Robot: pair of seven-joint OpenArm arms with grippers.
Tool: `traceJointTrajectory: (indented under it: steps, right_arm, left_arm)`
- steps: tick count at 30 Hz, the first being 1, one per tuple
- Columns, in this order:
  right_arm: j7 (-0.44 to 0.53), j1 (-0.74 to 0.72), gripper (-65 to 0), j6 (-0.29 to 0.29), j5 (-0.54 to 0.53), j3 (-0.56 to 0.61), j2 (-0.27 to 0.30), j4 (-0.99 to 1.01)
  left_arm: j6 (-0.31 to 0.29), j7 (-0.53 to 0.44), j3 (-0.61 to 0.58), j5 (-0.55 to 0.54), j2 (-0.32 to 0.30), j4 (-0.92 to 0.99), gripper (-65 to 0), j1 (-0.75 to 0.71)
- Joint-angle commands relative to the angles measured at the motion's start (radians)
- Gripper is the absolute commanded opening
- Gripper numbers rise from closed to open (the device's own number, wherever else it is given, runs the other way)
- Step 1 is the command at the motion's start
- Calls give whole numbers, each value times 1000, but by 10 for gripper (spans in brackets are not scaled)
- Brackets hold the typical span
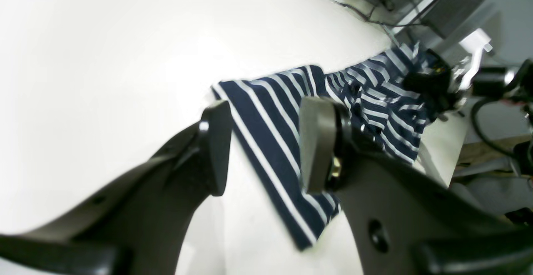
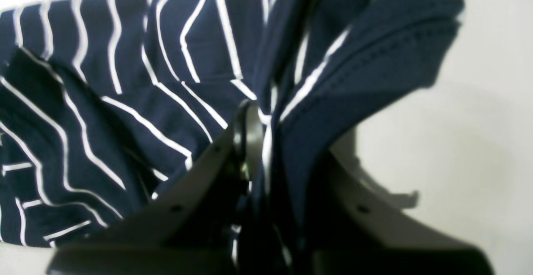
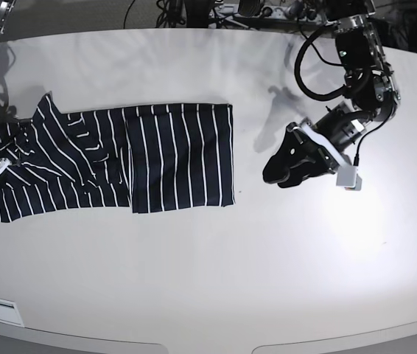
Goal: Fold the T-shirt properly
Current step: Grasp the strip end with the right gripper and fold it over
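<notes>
The right gripper is clamped on a bunched fold of the striped T-shirt. The left gripper hangs open above the white table, holding nothing.

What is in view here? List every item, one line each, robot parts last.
T-shirt: one, dark navy with thin white stripes, partly folded, on the left half of the table in the base view.
Table: one, white, filling most of the base view.
Cables: several, dark, along the table's far edge; exact count unclear.
Left pincer: one, black, open, raised off the table to the right of the shirt in the base view, holding nothing.
Right pincer: one, black, shut on a bunched fold of the T-shirt at the shirt's left end; barely visible at the base view's left edge.
</notes>
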State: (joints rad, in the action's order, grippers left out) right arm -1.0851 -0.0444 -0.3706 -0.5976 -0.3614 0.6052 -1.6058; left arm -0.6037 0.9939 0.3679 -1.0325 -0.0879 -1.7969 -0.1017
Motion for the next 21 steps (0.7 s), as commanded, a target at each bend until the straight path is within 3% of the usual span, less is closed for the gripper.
traceJointTrajectory:
  steps: [1,5,11,15,21]
  right_arm:
    - [18,-19,-650,21,16,-7,26,-39]
    - [5,-19,-650,76,-7,-7,24,-138]
    - [-37,-19,-650,68,-241,-7,23,-279]
    - [-59,-19,-650,-17,-422,-7,0,-338]
    - [-125,-19,-650,-113,-641,-7,-106,-365]
  left_arm:
    - [-7,-16,2,-27,-8,-16,-364,0]
    - [-7,-18,1,-27,-24,-16,-364,-46]
    - [-8,-20,1,-19,-23,-16,-364,-93]
    - [-8,-20,1,-19,-24,-16,-364,-112]
    - [-8,-21,1,-20,-32,-16,-364,-119]
